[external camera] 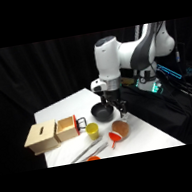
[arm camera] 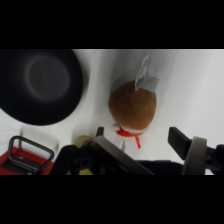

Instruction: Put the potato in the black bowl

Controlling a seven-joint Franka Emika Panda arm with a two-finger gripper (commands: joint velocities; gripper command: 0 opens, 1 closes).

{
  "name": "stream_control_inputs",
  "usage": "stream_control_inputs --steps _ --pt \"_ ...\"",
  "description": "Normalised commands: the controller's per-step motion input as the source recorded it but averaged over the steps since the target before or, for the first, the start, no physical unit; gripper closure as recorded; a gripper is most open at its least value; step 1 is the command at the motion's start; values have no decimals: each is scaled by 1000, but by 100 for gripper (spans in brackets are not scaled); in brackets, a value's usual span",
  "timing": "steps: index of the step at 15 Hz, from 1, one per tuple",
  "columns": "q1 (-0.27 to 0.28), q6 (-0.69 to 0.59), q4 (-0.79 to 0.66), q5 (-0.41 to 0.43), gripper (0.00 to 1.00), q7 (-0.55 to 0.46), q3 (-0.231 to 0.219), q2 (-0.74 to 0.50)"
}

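Above the potato (arm camera: 133, 109), the claw (arm camera: 145, 142) hangs with its fingers spread to either side, gripping nothing. That brown lump sits on the white counter (arm camera: 195, 85), its orange-red piece toward the claw, just beside the black bowl (arm camera: 40, 85) but apart from it. By my reading the approach is in hand; next comes descending and pinching the potato squarely.

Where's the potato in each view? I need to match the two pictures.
Side view: the potato lies on the table's near right part, below the gripper, right of the yellow cup.
Wrist view: the potato sits centre, just right of the black bowl.
Shared landmark: the black bowl, beside the potato in both.
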Motion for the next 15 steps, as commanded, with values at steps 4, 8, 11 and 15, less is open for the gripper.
stream_control_inputs --steps 4,8,11,15 --pt "57 362 32 -63 0 96 30 329" --pt "35 262 85 -59 0 68 19 304" --pt "7 193 119 -34 0 26 29 262" --pt "-36 151 136 0 6 -37 52 216"
